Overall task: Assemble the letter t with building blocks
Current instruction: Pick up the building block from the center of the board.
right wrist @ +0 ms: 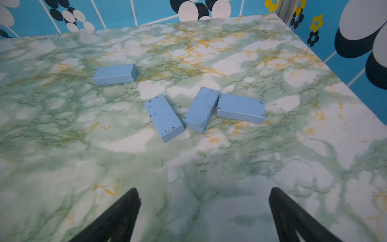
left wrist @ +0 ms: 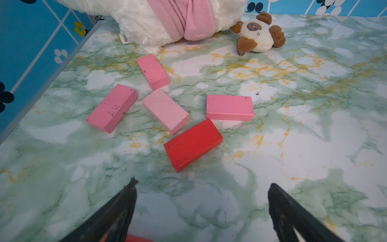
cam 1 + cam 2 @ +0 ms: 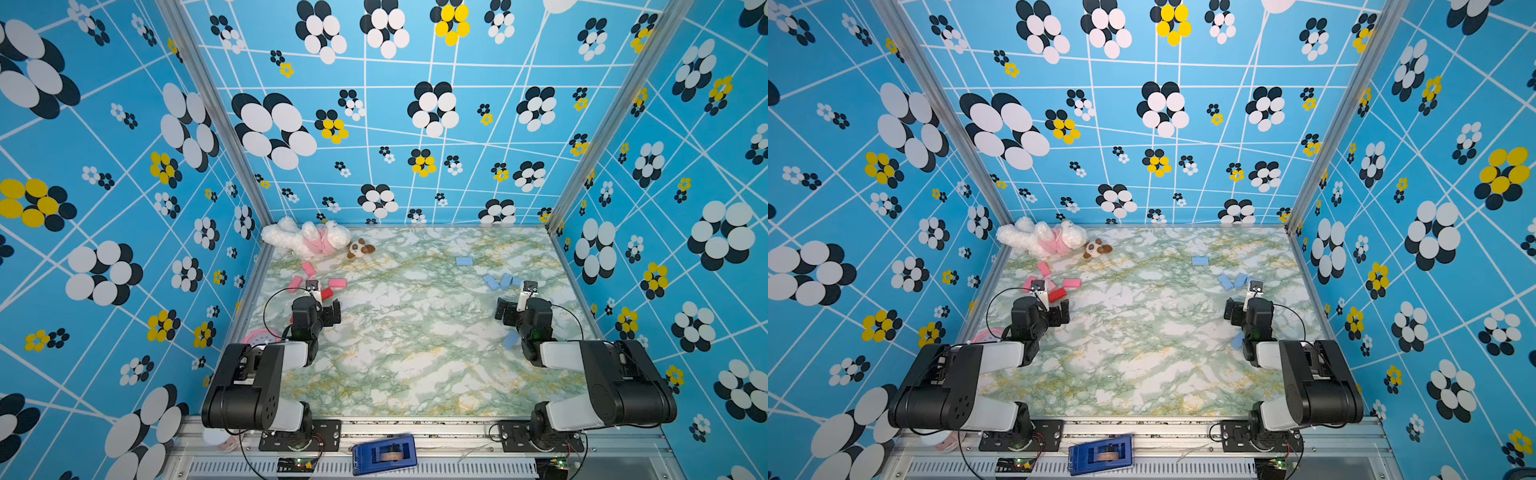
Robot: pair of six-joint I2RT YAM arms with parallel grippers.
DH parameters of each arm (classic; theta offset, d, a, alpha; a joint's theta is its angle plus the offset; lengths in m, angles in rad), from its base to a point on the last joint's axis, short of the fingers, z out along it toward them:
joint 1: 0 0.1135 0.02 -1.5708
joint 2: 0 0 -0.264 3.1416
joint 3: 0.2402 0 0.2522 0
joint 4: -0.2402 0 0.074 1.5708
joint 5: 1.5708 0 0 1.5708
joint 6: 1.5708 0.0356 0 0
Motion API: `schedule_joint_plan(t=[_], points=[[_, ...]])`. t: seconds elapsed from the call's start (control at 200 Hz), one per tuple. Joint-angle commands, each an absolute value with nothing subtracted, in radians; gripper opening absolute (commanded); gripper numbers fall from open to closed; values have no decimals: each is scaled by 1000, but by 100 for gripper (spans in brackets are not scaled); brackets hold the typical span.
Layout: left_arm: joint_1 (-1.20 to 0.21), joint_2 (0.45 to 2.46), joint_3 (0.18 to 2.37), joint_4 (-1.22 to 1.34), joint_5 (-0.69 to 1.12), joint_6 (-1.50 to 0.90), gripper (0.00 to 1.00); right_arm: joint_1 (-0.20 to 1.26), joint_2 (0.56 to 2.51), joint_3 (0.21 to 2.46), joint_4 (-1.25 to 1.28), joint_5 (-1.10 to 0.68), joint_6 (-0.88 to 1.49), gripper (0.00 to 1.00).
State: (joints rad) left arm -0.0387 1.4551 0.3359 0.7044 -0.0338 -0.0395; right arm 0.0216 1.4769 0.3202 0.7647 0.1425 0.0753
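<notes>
Several pink building blocks (image 2: 230,107) lie scattered flat at the left rear of the table, with a red one (image 2: 193,144) nearest my left gripper (image 2: 203,184). That gripper is open and empty, hovering just short of the red block. A second red piece (image 2: 136,238) shows at the frame edge beneath its finger. In both top views the pink group (image 3: 308,269) (image 3: 1071,283) sits beyond the left arm. Several light blue blocks (image 1: 201,109) lie ahead of my right gripper (image 1: 204,190), which is open and empty. One more blue block (image 3: 510,339) lies beside the right arm.
A white-and-pink plush toy (image 3: 305,239) and a small brown-and-white plush (image 3: 360,248) lie at the back left corner. A pink round clock (image 3: 259,336) sits by the left wall, partly hidden by the arm. Patterned walls enclose three sides. A blue device (image 3: 384,454) rests on the front rail.
</notes>
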Motion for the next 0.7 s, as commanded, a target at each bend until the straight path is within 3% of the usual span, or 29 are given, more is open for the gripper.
schedule_joint_plan(t=[0.0,0.695], points=[[-21,1538,398,873,1,-1,99,7,1560,371,955,89,12,99],[-21,1537,400,869,3,0,99,7,1559,376,949,137,28,99]])
